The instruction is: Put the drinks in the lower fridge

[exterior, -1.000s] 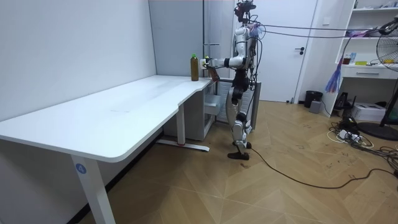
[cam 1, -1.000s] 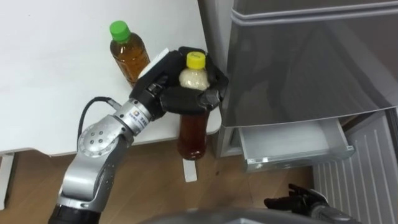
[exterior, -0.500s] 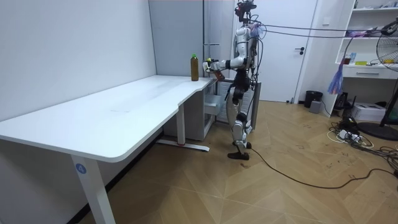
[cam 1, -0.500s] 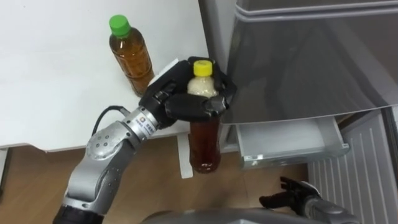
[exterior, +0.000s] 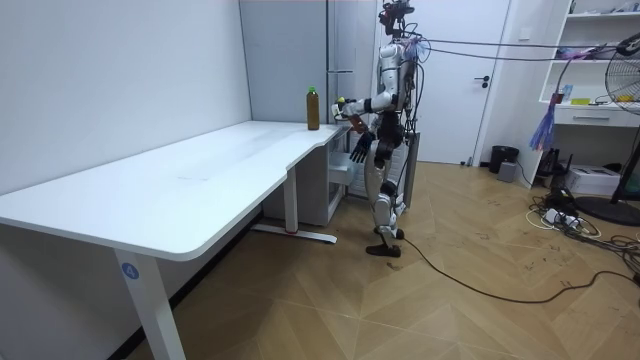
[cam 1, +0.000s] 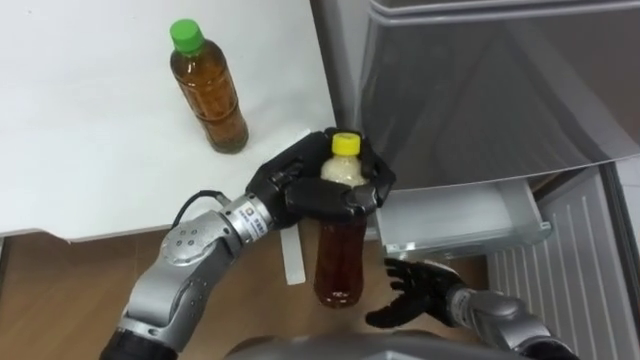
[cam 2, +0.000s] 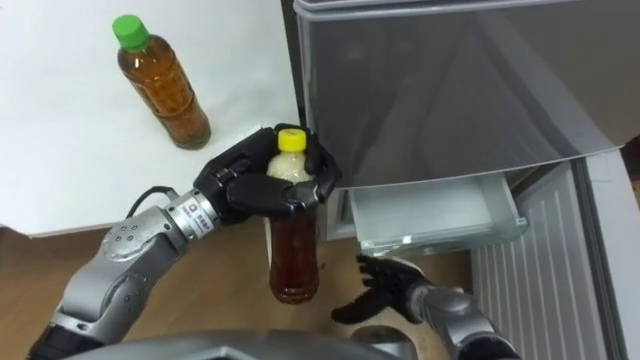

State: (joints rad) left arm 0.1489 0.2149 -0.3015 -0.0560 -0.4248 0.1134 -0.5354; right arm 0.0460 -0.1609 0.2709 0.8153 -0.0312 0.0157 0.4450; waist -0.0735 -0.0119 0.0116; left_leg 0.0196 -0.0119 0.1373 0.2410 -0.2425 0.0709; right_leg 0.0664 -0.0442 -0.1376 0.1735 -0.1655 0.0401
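Two drinks sit outside the open white fridge drawer [cam 1: 455,215]. Left hand [cam 1: 298,188] fingers clamp the yellow-capped brown-tea plastic bottle [cam 1: 338,260] just left of it. Right hand [cam 1: 412,296], fingers spread, hovers below it. The green-capped tea bottle [cam 1: 208,95] stands farther left. Transfer step; next, probably the right hand takes the bottle from the left.

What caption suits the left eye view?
Robot's left hand holds a yellow-capped bottle beside the open fridge drawer; right hand open below.

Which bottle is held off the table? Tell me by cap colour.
The yellow-capped bottle: the left hand is curled round its neck. The green-capped bottle stands free on the white table.
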